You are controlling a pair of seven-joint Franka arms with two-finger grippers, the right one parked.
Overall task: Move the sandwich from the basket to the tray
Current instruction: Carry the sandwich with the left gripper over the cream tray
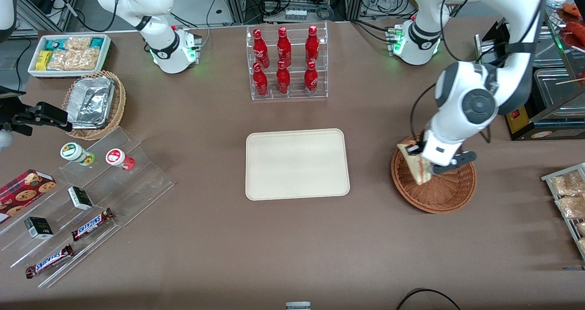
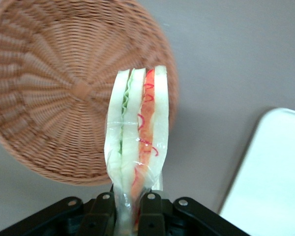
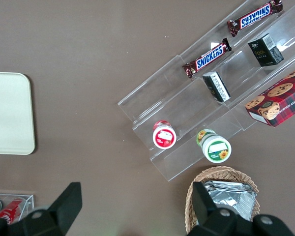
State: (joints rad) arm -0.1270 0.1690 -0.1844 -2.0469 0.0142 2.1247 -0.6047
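The sandwich [image 1: 417, 164] [image 2: 136, 142], a pale bread wedge wrapped in clear film with red, orange and green layers, hangs lifted above the reddish-brown wicker basket [image 1: 445, 190] [image 2: 54, 93]. My gripper [image 1: 418, 157] [image 2: 127, 214] is shut on the sandwich's narrow end, its black fingers [image 2: 151, 211] pressing the bread from both sides. Nothing lies in the basket's bowl in the left wrist view. The cream-beige tray [image 1: 297, 163] [image 2: 270, 177] lies flat on the brown table beside the basket, toward the parked arm's end, with nothing on it.
A clear rack of red bottles [image 1: 286, 63] stands farther from the front camera than the tray. Toward the parked arm's end are a tan basket with foil [image 1: 94, 103], a white snack bin [image 1: 69, 54] and clear shelves with candy bars [image 1: 87, 200]. A rack of snack bags [image 1: 569, 198] sits at the working arm's end.
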